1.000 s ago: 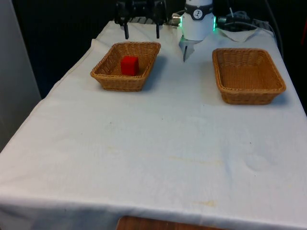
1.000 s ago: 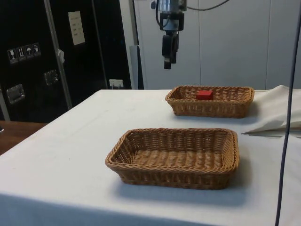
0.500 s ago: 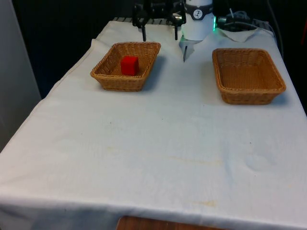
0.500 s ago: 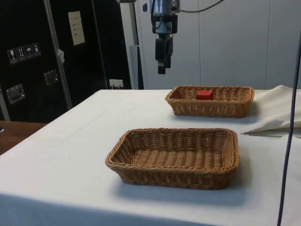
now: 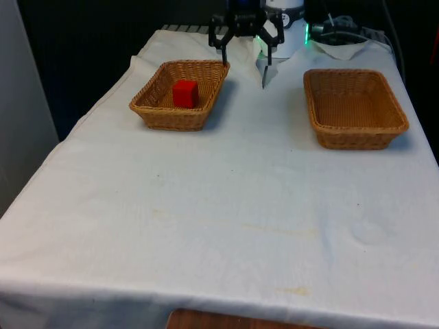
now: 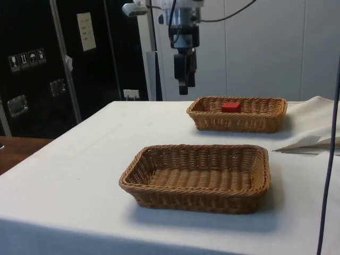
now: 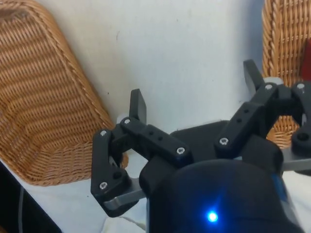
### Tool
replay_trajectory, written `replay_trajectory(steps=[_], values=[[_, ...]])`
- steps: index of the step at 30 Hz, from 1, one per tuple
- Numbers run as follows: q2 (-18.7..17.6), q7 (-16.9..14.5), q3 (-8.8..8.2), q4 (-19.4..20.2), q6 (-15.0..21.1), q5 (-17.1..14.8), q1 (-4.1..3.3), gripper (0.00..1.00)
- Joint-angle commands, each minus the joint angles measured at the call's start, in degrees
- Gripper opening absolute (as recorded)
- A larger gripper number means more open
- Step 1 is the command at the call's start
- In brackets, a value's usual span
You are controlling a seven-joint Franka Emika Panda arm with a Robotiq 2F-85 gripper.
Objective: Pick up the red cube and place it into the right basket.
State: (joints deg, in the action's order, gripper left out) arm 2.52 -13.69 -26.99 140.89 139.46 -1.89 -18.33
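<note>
A red cube (image 5: 185, 93) lies inside the wicker basket (image 5: 168, 118) on the front view's left; in the side view the cube (image 6: 231, 107) sits in the far basket (image 6: 239, 121). The other wicker basket (image 5: 357, 137) on the front view's right holds nothing, and it is the near basket (image 6: 196, 199) in the side view. My gripper (image 5: 246, 63) hangs open and empty above the cloth between the two baskets, near the far corner of the cube's basket. It is well above the table in the side view (image 6: 183, 89). In the wrist view my gripper (image 7: 194, 90) is spread wide, with a basket (image 7: 39, 87) on one side and another basket (image 7: 284, 43) on the other.
A crumpled white cloth (image 6: 313, 130) lies at the robot's end of the table. White tablecloth (image 5: 226, 205) stretches wide in front of both baskets. Cables (image 6: 329, 159) hang at the side view's right edge.
My gripper has travelled towards the front view's right, from behind the cube's basket to the gap between the baskets, and has come down a little. It stays open. The cube has not moved.
</note>
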Motion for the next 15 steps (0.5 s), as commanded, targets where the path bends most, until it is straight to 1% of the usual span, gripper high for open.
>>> replay_trajectory(steps=[1, 2, 3, 4, 10, 11, 12, 13, 14, 15], values=[[-0.57, 1.09, 0.34, -0.17, -0.46, -0.11, -0.17, 1.0], [-0.86, 1.89, 0.57, -0.23, -0.57, -0.17, -0.17, 1.0], [-0.4, 0.86, 0.34, 0.0, 0.0, 0.0, -0.06, 1.0], [-0.86, 1.89, 0.57, -0.23, -0.57, -0.17, -0.17, 1.0], [-1.43, 4.87, 1.49, -0.74, -0.63, -0.17, -0.34, 1.0], [-1.43, 4.87, 1.49, -0.74, -0.63, -0.17, -0.34, 1.0], [-1.55, 5.67, 1.78, -0.92, -0.52, -0.06, -0.4, 1.0], [-1.2, 5.1, 1.72, -0.52, -0.17, 0.0, -0.23, 1.0], [-1.55, 6.07, 1.95, -0.97, -0.52, -0.06, -0.4, 1.0], [-1.6, 6.42, 2.12, -1.03, -0.46, 0.0, -0.46, 1.0]])
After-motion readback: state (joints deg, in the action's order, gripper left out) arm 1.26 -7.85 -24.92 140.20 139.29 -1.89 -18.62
